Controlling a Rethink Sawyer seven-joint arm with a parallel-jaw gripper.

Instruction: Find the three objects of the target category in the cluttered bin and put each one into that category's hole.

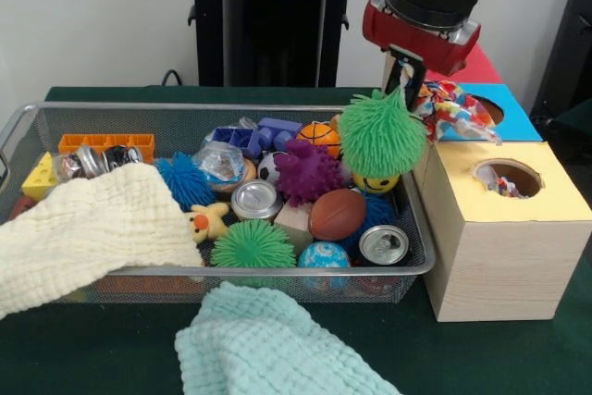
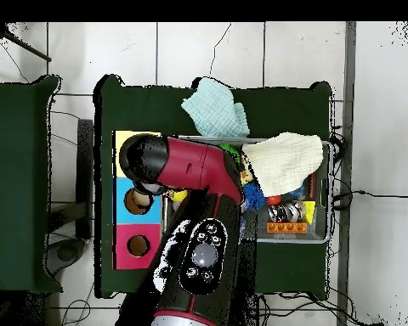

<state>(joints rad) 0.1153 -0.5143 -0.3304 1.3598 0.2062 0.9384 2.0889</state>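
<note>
Your claw point(image 1: 403, 83) pinches a fuzzy green spiky ball point(image 1: 381, 134), lifted above the wire-mesh bin's point(image 1: 418, 219) right end, beside the wooden box point(image 1: 504, 247).

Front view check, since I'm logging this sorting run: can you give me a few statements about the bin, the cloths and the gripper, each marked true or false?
1. The gripper holds a green fuzzy ball above the bin's end nearest the wooden box. True.
2. The yellow hole on the box is empty. False: something colourful shows inside it.
3. A cream cloth drapes over the bin's front rim. True.
4. The teal cloth lies inside the bin. False: it lies on the table in front of the bin.
5. A second green fuzzy ball sits in the bin. True.
6. The orange basketball sits on the box. False: it is in the bin.
</note>
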